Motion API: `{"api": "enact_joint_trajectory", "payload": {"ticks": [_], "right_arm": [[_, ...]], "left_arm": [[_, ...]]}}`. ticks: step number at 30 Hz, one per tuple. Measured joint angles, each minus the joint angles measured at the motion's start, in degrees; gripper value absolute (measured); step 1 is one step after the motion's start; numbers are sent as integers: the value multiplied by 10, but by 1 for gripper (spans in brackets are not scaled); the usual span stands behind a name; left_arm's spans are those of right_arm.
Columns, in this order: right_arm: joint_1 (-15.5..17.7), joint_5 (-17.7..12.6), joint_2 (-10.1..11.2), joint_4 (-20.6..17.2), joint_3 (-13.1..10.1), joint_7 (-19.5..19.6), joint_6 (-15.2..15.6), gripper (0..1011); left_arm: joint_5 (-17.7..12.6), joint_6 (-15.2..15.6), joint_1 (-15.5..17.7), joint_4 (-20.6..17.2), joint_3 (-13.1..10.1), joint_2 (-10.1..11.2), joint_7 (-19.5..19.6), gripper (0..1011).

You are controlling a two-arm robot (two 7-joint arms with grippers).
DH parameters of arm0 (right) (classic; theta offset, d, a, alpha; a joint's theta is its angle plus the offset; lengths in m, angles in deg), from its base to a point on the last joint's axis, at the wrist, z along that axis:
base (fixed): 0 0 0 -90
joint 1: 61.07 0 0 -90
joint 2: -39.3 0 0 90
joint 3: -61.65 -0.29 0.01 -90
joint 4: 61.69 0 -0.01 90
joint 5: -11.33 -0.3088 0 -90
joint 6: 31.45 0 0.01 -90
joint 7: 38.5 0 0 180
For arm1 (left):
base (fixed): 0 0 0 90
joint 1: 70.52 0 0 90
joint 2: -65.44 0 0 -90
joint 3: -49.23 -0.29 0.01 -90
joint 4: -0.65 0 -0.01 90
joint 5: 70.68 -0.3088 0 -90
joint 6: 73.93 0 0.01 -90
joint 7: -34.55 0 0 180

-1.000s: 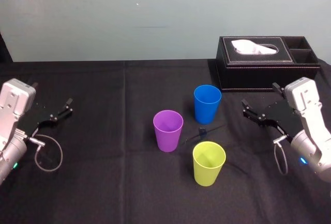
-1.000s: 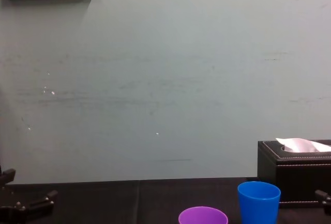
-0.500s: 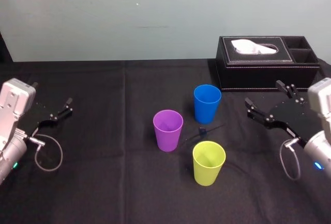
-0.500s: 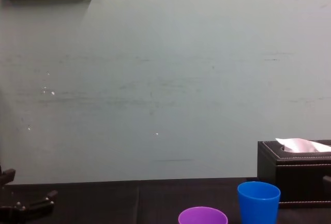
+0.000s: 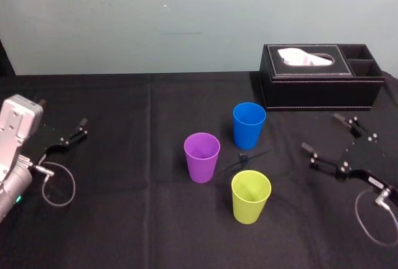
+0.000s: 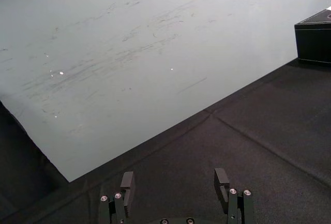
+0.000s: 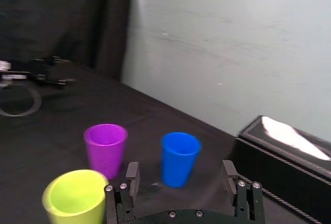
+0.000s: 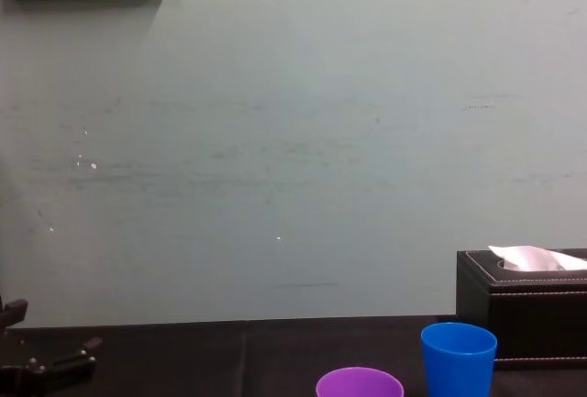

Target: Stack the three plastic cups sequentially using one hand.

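Three plastic cups stand upright and apart on the black cloth: a blue cup (image 5: pixel 249 124) farthest back, a purple cup (image 5: pixel 202 156) to its left, and a yellow-green cup (image 5: pixel 250 195) nearest me. My right gripper (image 5: pixel 319 132) hovers right of the cups, open and empty, its jaws pointing toward them. In the right wrist view the purple cup (image 7: pixel 106 149), blue cup (image 7: pixel 179 158) and yellow-green cup (image 7: pixel 75 198) lie ahead of the right gripper (image 7: pixel 180 175). My left gripper (image 5: pixel 71 133) is parked at the far left, open with nothing in it (image 6: pixel 174 182).
A black leather tissue box (image 5: pixel 320 76) sits at the back right, just behind the blue cup. A small black cable piece (image 5: pixel 244 156) lies on the cloth among the cups. A pale wall closes the far edge of the table.
My right gripper has drawn back to the right and toward me, its silver wrist sliding out of the head view; the jaws stay open. The cups and left arm have not moved.
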Motion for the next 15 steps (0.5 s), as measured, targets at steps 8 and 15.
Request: {"api": "enact_joint_trajectory", "payload": {"ticks": [8,15], "right_arm": [[37,-28,25,-19,-12,-67,-13,1000],[47,-3,22,-15,0,-88,-16,1000]], "left_arm": [[0,0,0,0,0,0,0,1010],[0,0,0,0,0,0,0,1010]]}}
